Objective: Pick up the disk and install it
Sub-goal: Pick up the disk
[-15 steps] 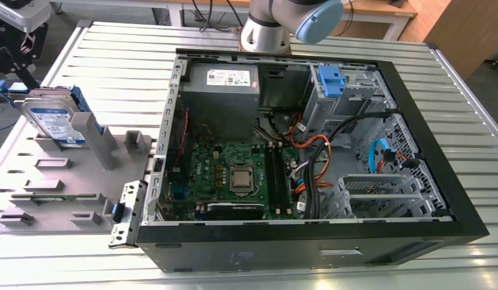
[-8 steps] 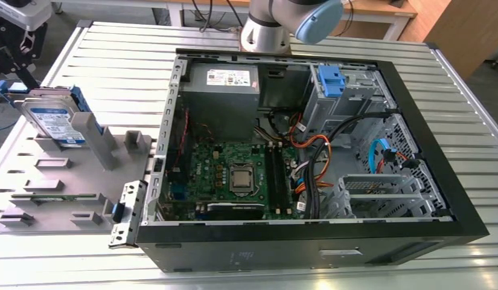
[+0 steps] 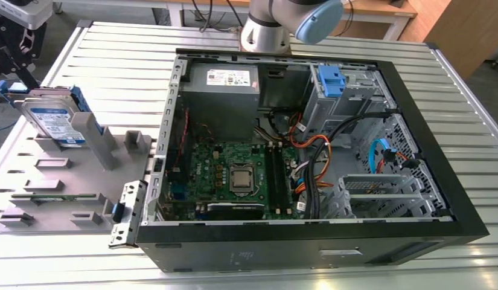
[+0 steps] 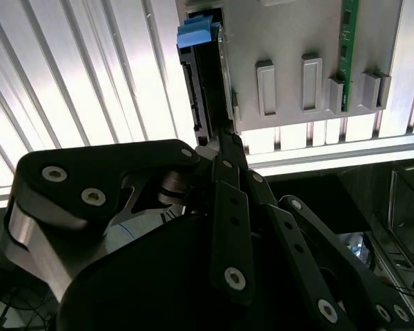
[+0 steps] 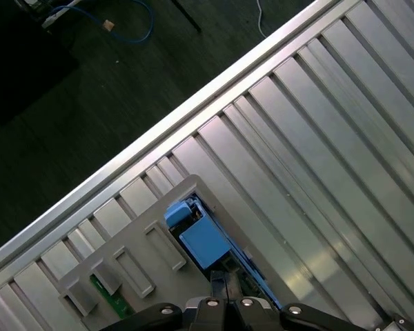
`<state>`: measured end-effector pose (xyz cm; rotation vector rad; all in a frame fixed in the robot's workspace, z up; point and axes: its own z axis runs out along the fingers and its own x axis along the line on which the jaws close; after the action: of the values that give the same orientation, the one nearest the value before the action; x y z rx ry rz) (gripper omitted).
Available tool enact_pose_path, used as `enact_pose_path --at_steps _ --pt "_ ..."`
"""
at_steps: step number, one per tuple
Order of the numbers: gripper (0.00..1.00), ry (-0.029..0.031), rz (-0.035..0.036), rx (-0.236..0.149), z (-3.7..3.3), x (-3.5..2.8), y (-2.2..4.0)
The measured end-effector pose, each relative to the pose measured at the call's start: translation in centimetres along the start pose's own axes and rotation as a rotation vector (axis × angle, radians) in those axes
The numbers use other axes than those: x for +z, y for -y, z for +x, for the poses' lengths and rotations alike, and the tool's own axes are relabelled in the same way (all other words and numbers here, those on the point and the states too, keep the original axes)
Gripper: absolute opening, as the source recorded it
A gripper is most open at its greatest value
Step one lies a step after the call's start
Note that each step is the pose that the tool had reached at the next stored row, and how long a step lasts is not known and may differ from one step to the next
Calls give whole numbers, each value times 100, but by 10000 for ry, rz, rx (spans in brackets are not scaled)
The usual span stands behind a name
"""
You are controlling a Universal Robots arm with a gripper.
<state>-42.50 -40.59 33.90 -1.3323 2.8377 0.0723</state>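
Silver and blue-framed, the disk [image 3: 54, 121] stands on edge in a grey slotted holder [image 3: 39, 181]. The holder lies on a ribbed metal table [image 3: 120, 60], towards the exterior view's left, beside an open computer case [image 3: 313, 244]. The black gripper [image 3: 23, 75] hangs just above the disk's upper end. In both wrist views its claw is narrow, the tips drawn together at the disk's edge [image 4: 229, 141] [image 5: 223, 283]. I cannot tell whether they pinch the blue frame.
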Motion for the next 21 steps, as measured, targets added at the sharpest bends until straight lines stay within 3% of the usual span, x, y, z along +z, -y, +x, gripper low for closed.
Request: enact_pose_path --at_steps 12,15,21 --pt "11 -6 -4 -147 0 0 0" --pt "11 -19 -13 -508 0 1 0" --pt "11 -62 -39 -1582 0 3 0"
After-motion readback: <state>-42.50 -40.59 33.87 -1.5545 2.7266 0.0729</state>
